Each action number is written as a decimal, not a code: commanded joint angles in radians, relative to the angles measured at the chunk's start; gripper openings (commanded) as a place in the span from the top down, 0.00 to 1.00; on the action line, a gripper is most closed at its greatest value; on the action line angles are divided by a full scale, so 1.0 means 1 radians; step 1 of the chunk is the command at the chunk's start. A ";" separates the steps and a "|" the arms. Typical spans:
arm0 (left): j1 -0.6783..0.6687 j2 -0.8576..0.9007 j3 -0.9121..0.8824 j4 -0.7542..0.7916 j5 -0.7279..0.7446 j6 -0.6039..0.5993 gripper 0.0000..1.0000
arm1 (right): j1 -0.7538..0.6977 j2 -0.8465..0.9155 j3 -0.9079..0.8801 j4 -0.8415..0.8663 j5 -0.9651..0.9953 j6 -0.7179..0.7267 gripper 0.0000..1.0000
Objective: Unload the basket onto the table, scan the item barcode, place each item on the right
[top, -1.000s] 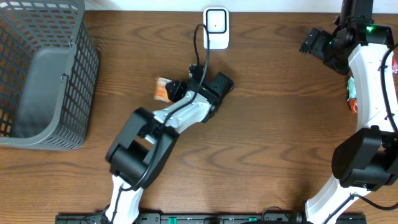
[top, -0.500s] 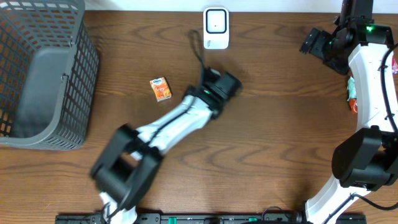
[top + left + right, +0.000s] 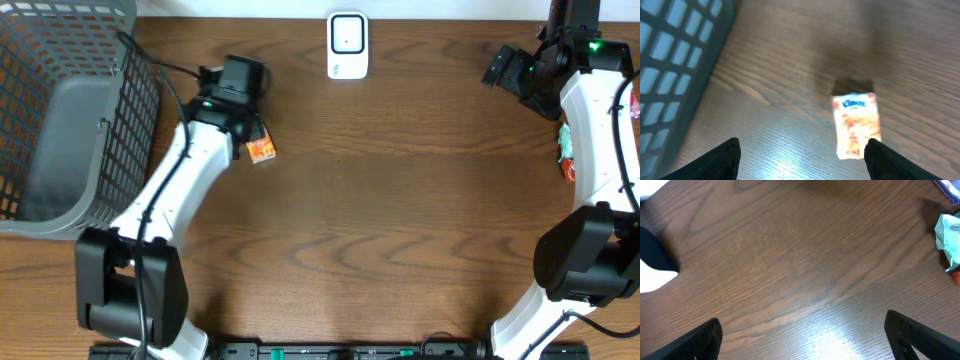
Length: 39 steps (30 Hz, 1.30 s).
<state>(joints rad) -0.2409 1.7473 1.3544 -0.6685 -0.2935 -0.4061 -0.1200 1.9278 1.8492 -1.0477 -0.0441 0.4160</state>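
Observation:
The item, a small orange carton (image 3: pixel 261 150), lies flat on the wooden table, left of centre. The white barcode scanner (image 3: pixel 347 45) stands at the back edge, apart from the carton. My left gripper (image 3: pixel 243 122) hovers just left of the carton. In the left wrist view the carton (image 3: pixel 856 125) lies beside the right finger (image 3: pixel 890 162). That gripper (image 3: pixel 802 165) is open, with nothing held between its fingers. My right gripper (image 3: pixel 508 68) hangs at the back right, far from the carton. It is open (image 3: pixel 805 340) over bare wood.
A grey mesh basket (image 3: pixel 70 120) fills the far left, close to my left arm; its wall (image 3: pixel 670 75) shows in the left wrist view. Packets (image 3: pixel 567 150) lie at the right edge, and a teal one (image 3: pixel 947 240) shows in the right wrist view.
My left gripper let go of the carton and opened wide. The left arm swung right, then back left toward the basket. The carton has barely moved. The right arm has not moved.

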 commanded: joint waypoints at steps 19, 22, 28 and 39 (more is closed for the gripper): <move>0.049 0.280 -0.003 0.212 0.406 -0.018 0.34 | -0.003 -0.003 -0.002 0.000 0.016 -0.010 0.01; 0.043 0.296 -0.003 0.215 0.518 -0.014 0.35 | -0.003 -0.003 -0.002 0.000 0.016 -0.010 0.01; -0.013 0.299 -0.003 0.255 0.785 0.018 0.42 | -0.003 -0.003 -0.002 0.000 0.016 -0.010 0.01; -0.271 0.298 0.014 0.497 0.896 -0.130 0.41 | -0.003 -0.003 -0.002 0.000 0.016 -0.010 0.01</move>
<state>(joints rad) -0.4664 2.0373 1.3533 -0.1814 0.5537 -0.4908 -0.1200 1.9278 1.8492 -1.0477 -0.0441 0.4160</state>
